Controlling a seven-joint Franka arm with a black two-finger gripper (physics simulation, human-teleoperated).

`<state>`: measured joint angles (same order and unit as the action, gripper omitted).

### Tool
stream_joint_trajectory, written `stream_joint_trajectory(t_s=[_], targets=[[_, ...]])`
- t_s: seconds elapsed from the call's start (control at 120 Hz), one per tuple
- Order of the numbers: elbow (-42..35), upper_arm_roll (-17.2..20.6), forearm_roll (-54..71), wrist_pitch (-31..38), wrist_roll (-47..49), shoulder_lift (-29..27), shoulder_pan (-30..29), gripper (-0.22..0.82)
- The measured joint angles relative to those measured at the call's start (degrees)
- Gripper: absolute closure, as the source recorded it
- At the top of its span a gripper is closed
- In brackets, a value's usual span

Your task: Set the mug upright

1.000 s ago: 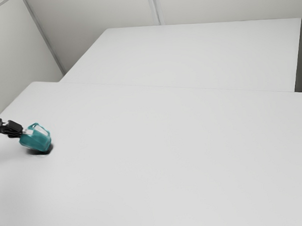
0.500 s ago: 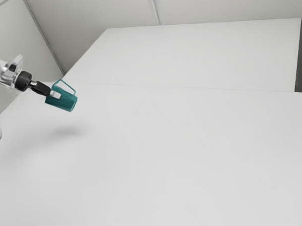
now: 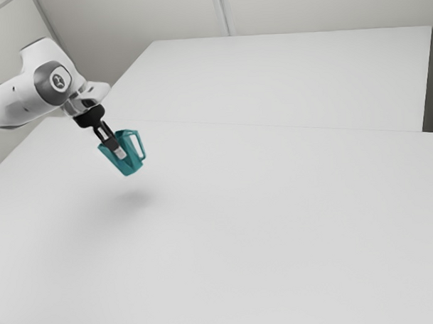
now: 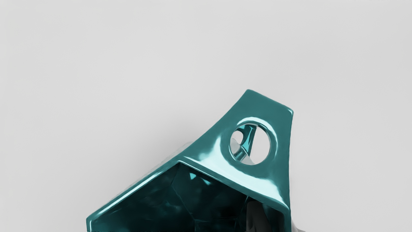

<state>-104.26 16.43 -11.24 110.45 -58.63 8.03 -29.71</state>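
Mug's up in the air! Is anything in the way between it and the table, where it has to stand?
Nothing visible stands between the mug and the table. The gripper holds the mug tilted above it, and the soft dark patch below is just a shadow.

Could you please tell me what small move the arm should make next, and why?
I would probably turn the gripper slightly to level the mug's base before lowering. The mug is gripped above the table, its shadow below it, and it leans: its open top faces up toward the exterior view's left, its base toward the right.
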Motion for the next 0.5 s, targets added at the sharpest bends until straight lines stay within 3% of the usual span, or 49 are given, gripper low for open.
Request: stream_joint_trajectory(t_s=[0.075, 0.225, 0.292, 0.5], targets=[[-2.6, 0.2, 1.1, 3.5, 0.6, -2.0, 1.3, 0.79], [-8.0, -11.4, 2.5, 10.1, 1.6, -3.4, 15.5, 0.79], [-10.7, -15.0, 3.2, 12.8, 2.1, -4.2, 20.3, 0.79], [-19.6, -16.8, 6.7, 19.9, 3.8, -8.4, 26.8, 0.79]])
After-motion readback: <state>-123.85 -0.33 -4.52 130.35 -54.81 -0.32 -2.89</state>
